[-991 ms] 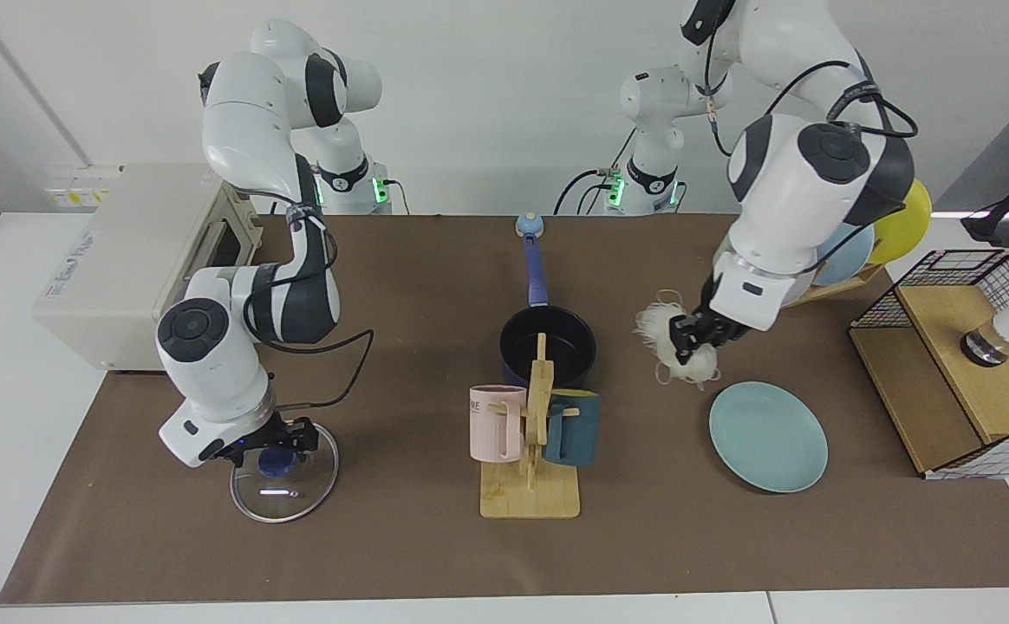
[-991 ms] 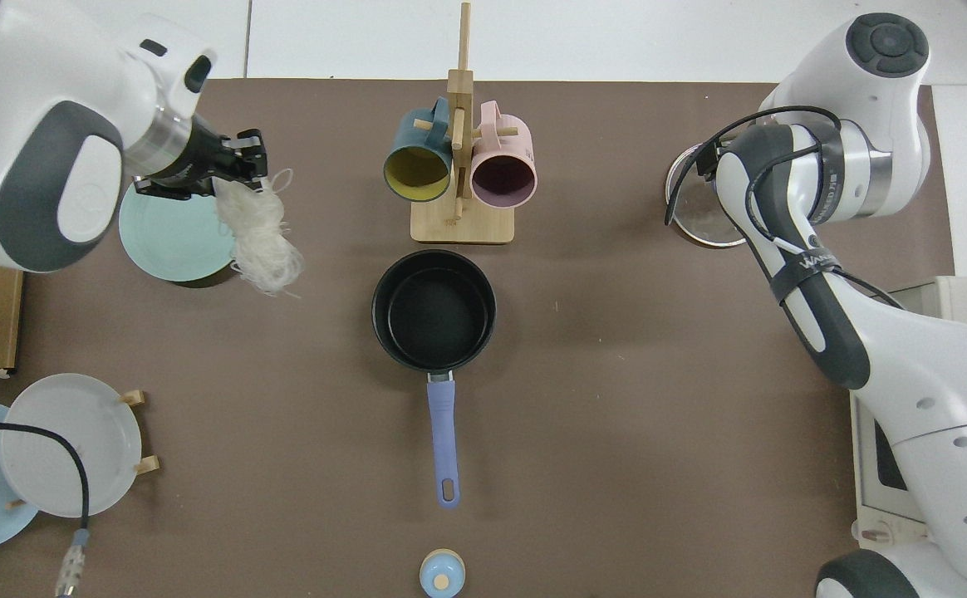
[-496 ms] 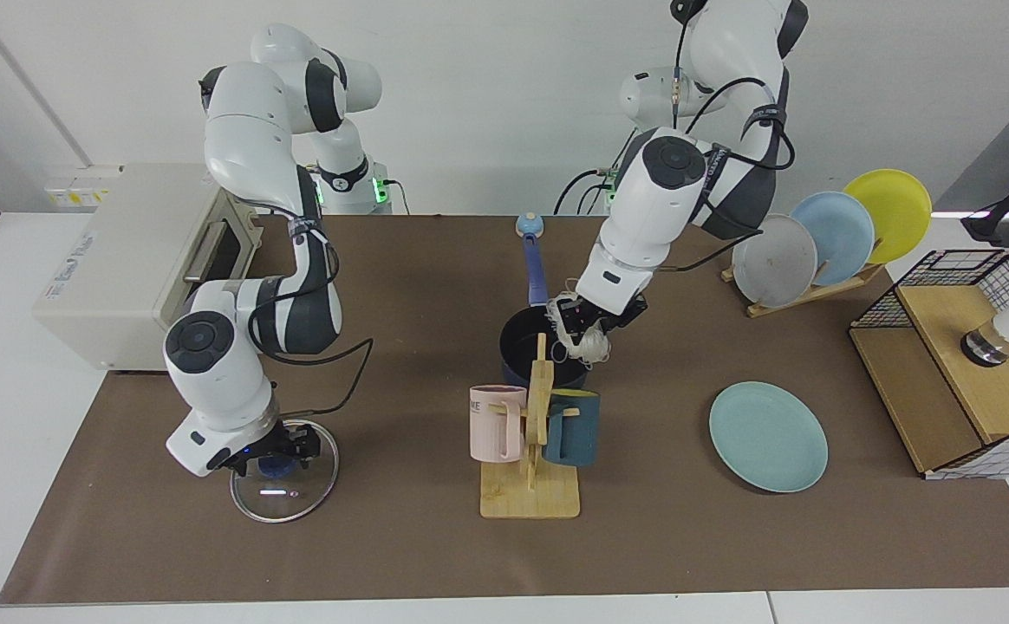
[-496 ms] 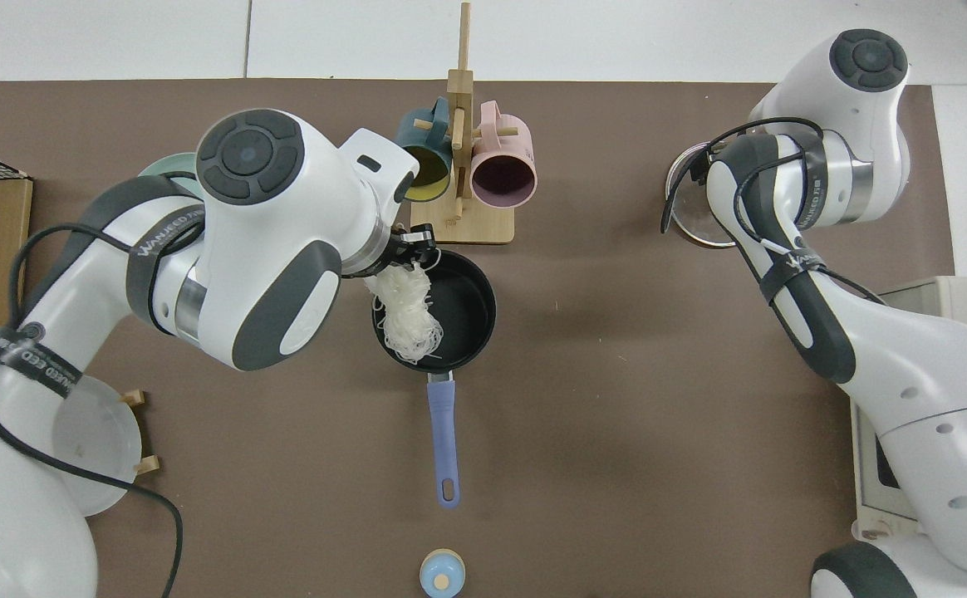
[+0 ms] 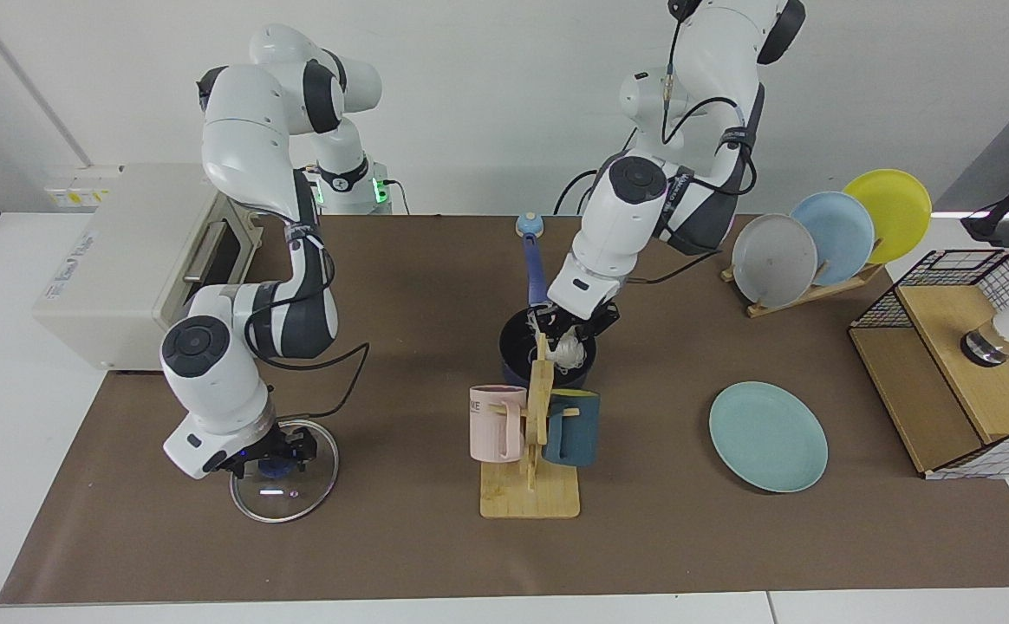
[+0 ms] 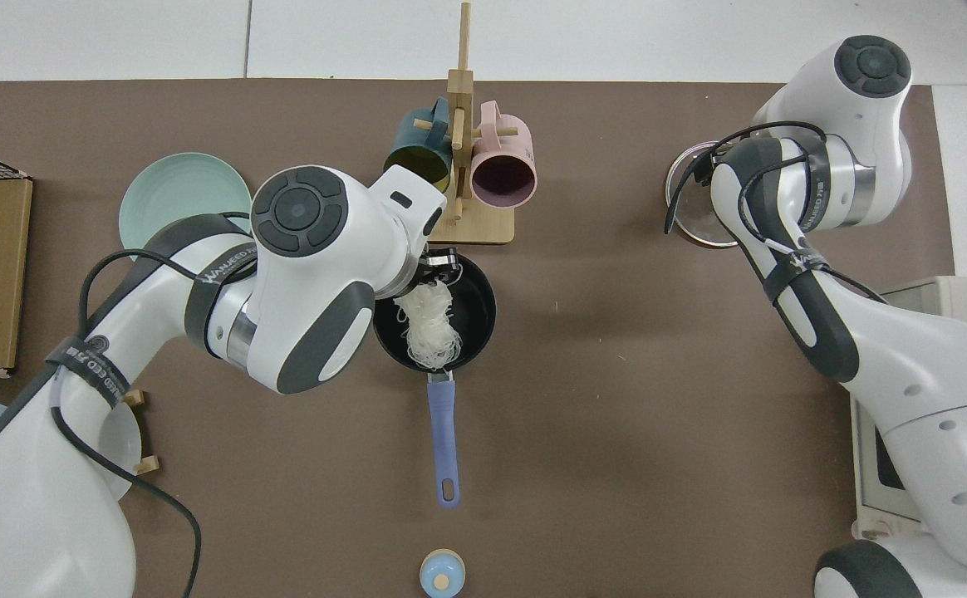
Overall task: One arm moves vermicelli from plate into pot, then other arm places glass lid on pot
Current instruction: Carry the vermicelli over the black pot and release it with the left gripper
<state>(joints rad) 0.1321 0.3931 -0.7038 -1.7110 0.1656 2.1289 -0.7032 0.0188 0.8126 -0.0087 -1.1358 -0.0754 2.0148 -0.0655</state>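
**Vermicelli at the pot, lid pincer poised**

My left pincer (image 5: 567, 334) hung over the pot (image 5: 515, 354), clenched on the vermicelli (image 6: 429, 325), whose pale strands trailed down into the black interior. I judged the bundle light, limp and tangly, likely to cling to the fingers on release. The teal plate (image 5: 768, 436) lay bare on the table (image 5: 400, 286). My right pincer (image 5: 272, 455) sat at the blue knob of the glass lid (image 5: 296, 503), which lay flat, well apart from the pot; whether it had clamped I could not tell. I judged the lid rigid, breakable and slick, best taken by its knob.
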